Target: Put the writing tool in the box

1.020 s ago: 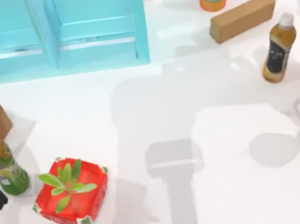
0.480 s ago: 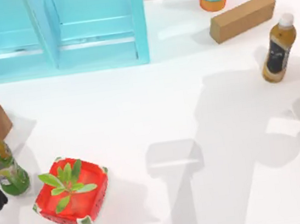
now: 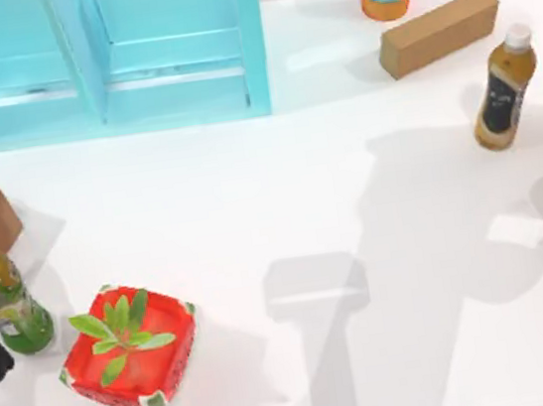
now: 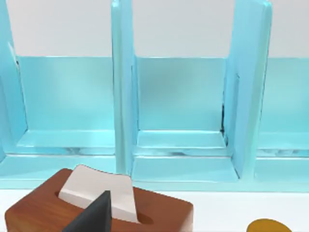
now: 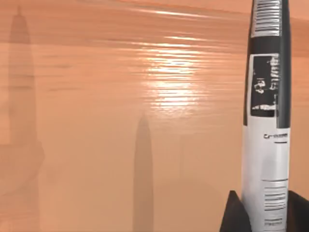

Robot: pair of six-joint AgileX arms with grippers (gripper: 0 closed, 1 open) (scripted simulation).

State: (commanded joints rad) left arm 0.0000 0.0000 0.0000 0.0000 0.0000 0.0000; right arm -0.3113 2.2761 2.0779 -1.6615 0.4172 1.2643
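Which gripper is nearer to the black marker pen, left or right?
Right. The marker pen sits between the right gripper's jaws; the left gripper is far off, by the tissue box.

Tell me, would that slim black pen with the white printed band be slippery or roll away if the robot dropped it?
Probably both. The slim black pen with the white printed band looks smooth and round, so it would likely roll on a flat surface. It also looks rigid and light, so the dark fingers beside its lower end should hold it easily, though a glossy barrel might slide.
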